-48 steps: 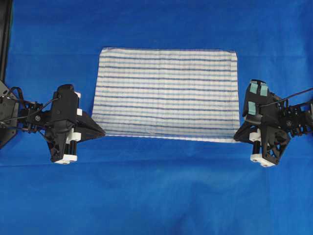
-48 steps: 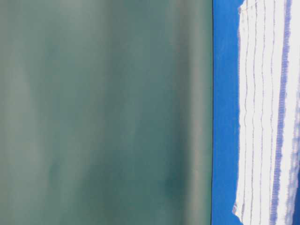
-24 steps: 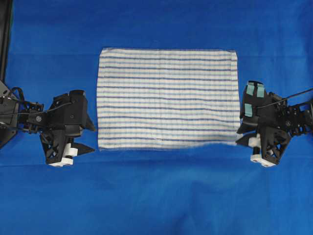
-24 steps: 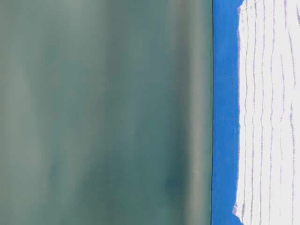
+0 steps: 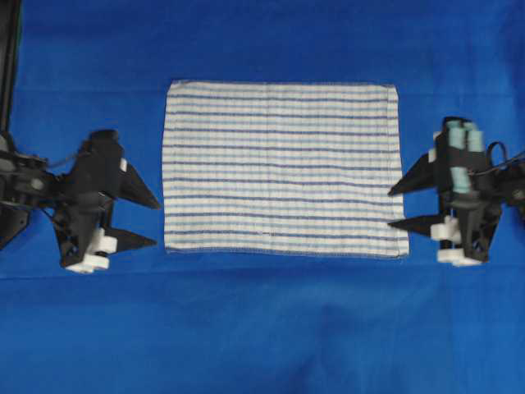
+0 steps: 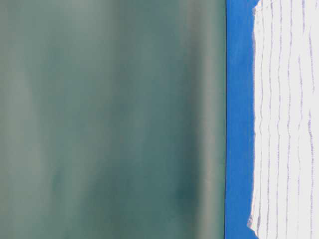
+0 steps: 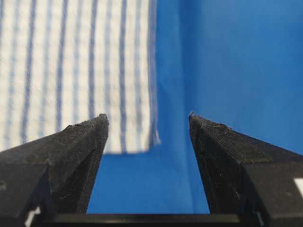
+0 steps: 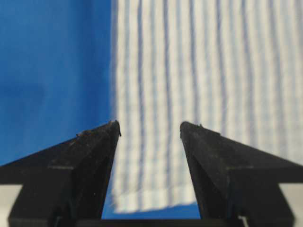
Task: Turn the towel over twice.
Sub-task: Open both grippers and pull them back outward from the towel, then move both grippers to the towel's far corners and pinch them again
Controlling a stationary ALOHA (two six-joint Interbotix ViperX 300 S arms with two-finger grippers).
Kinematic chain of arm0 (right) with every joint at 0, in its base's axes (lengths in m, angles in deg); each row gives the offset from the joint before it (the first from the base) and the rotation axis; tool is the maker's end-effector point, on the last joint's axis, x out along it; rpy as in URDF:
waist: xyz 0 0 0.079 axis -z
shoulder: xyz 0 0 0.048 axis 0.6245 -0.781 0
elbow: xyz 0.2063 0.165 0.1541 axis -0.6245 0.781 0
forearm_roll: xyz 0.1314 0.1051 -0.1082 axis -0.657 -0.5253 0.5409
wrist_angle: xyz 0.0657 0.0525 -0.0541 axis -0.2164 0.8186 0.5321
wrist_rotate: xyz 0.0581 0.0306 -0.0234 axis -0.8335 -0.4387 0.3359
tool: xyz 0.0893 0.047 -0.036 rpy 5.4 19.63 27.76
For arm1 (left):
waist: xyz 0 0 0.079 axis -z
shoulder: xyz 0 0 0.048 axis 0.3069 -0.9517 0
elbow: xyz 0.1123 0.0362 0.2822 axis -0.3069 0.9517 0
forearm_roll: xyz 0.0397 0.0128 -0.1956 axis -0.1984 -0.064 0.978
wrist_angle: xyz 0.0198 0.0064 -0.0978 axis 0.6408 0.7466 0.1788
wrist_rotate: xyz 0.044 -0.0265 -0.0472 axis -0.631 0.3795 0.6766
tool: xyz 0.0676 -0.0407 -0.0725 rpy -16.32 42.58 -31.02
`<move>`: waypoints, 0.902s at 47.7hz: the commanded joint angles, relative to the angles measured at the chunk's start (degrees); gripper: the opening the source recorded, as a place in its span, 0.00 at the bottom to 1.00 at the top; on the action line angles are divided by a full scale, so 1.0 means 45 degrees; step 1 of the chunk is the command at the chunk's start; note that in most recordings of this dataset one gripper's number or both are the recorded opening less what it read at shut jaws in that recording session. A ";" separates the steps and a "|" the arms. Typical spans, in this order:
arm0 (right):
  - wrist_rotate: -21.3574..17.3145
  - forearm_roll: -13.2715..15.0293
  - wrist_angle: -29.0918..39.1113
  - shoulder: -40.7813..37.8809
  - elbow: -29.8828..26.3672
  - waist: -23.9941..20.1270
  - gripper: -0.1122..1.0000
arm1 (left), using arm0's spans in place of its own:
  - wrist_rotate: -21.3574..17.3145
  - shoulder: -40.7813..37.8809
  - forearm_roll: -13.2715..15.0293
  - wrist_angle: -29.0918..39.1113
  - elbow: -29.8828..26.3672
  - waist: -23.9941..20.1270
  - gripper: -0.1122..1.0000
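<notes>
Towel (image 5: 279,168) lies flat; left gripper (image 5: 156,222) and right gripper (image 5: 392,207) gape empty. Next flip likely needs regrasping the near corners.

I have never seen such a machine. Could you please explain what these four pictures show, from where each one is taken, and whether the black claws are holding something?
It is a robot with two arms, each ending in a two-fingered claw called a gripper. The overhead picture looks straight down: the left gripper and the right gripper sit on either side of a striped towel, which lies flat on a blue sheet. The sideways picture comes from a camera at table height and shows the towel's edge. The other two pictures come from cameras on the wrists, looking out between the black fingers at the towel's corners. Both grippers are open and hold nothing.
</notes>
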 commanded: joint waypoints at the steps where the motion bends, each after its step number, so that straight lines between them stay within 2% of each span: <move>1: 0.0020 0.0859 -0.0293 0.0781 -0.0273 0.0293 0.64 | -0.0078 0.0840 -0.0059 -0.0176 -0.0254 -0.0273 0.66; 8: 0.0020 0.1816 -0.0801 0.1914 -0.0059 0.1094 0.64 | -0.0664 0.2109 -0.0059 -0.0625 -0.0020 -0.0742 0.66; 15: 0.0020 0.2305 -0.0937 0.2754 0.0020 0.1895 0.64 | -0.1484 0.3164 -0.0059 -0.1016 0.0215 -0.1348 0.66; 25: 0.0020 0.2520 -0.1035 0.3086 0.0039 0.2832 0.64 | -0.2188 0.4063 -0.0059 -0.1152 0.0410 -0.2363 0.66; 37: 0.0020 0.2520 -0.1250 0.2793 0.0039 0.3027 0.64 | -0.2227 0.3770 -0.0059 -0.1289 0.0488 -0.2559 0.66; 43: 0.0020 0.2539 -0.1250 0.2441 0.0039 0.3574 0.64 | -0.2266 0.3242 -0.0059 -0.1738 0.0488 -0.2930 0.66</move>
